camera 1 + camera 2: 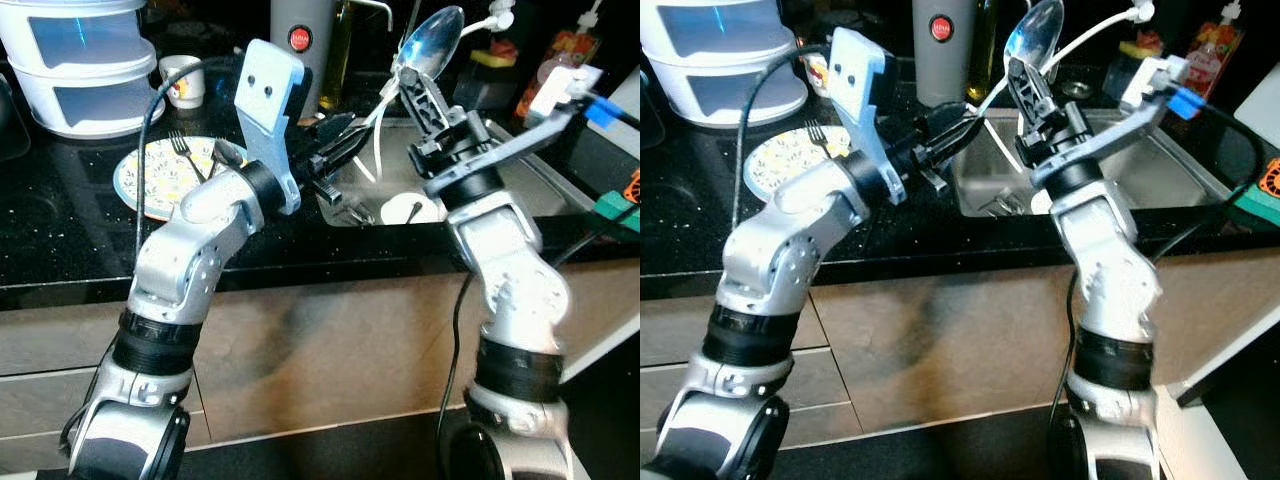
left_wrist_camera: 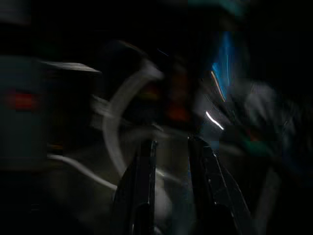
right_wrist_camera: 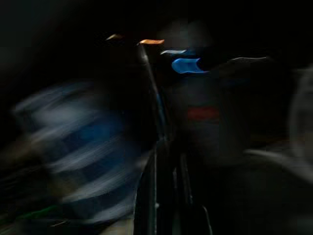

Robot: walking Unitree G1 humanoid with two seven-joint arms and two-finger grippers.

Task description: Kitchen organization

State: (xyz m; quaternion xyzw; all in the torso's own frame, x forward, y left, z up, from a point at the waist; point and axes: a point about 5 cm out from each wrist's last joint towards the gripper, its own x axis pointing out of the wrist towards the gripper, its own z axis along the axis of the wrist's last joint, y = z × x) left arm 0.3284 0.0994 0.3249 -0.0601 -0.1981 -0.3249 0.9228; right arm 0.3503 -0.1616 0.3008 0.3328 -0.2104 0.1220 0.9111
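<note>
Right gripper (image 1: 412,85) clamped on a spoon (image 1: 432,42), raised over the sink (image 1: 560,200). Spoon's long axis runs near upright, bowl topmost, tilted slightly to the robot's right. Left gripper (image 1: 335,140) reaches over the sink's left rim; its fingers are parted. Left of it, a patterned plate (image 1: 150,175) carrying a fork (image 1: 183,150) lies on the black counter (image 1: 60,220). Open basin below the spoon.

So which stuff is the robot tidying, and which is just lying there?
In the job:
- big shiny metal spoon, held by the right gripper
- steel sink
- patterned plate with a fork

Lying about:
- white stacked containers
- grey flask
- small mug
</note>
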